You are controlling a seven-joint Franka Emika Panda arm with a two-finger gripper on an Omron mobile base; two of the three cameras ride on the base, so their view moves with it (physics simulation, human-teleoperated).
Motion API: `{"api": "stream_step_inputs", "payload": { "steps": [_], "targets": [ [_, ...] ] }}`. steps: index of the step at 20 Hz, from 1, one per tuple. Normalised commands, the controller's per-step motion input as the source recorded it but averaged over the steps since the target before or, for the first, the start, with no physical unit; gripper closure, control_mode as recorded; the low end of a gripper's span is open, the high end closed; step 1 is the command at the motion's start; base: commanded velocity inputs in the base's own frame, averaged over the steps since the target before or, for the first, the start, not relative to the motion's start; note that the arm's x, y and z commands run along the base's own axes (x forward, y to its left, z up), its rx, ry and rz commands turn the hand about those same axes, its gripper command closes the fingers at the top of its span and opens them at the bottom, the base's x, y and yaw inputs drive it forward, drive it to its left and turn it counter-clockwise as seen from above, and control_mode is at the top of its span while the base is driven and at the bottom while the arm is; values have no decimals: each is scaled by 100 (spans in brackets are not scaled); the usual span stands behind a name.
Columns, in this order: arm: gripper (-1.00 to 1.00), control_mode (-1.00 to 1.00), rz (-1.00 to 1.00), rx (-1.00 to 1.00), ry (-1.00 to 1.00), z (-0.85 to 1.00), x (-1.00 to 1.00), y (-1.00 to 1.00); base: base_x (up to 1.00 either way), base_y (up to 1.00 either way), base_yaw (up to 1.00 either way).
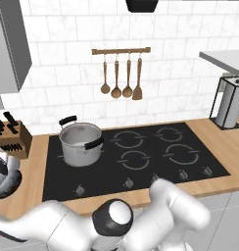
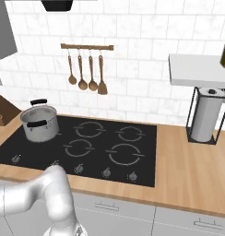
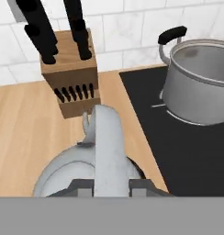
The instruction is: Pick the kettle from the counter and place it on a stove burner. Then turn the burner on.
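The shiny silver kettle (image 3: 63, 172) stands on the wooden counter (image 3: 22, 128), just left of the black cooktop and in front of the knife block. Its arched handle (image 3: 107, 142) runs up between my two dark fingertips, and my gripper (image 3: 111, 186) is shut on it from above. From the left base camera the kettle (image 1: 3, 182) sits at the far left edge, on the counter beside the cooktop (image 1: 107, 171). Several grey burner rings are bare, such as the front-left stove burner (image 1: 135, 160) (image 2: 79, 148).
A large steel pot (image 1: 81, 142) (image 2: 39, 122) (image 3: 201, 82) with black handles covers the far-left burner. A knife block (image 3: 72, 78) (image 1: 12, 137) stands behind the kettle. Knobs (image 1: 129, 183) line the cooktop's front edge. A paper towel holder (image 2: 205, 115) stands at the right.
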Motion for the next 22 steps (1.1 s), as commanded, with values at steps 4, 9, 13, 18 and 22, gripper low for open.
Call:
{"api": "stream_step_inputs", "payload": {
  "steps": [4, 9, 13, 18, 22],
  "targets": [
    [100, -100, -15, 0, -46, 66, 0, -100, 0, 0, 0],
    [100, -100, -19, 1, -32, 86, 4, -100, 0, 0, 0],
    [100, -100, -21, 3, -21, 89, 13, -100, 0, 0, 0],
    [100, -100, -23, 5, -8, 78, 29, -100, 0, 0, 0],
    [100, -100, -25, 6, 0, 66, 44, -100, 0, 0, 0]
  ]
}}
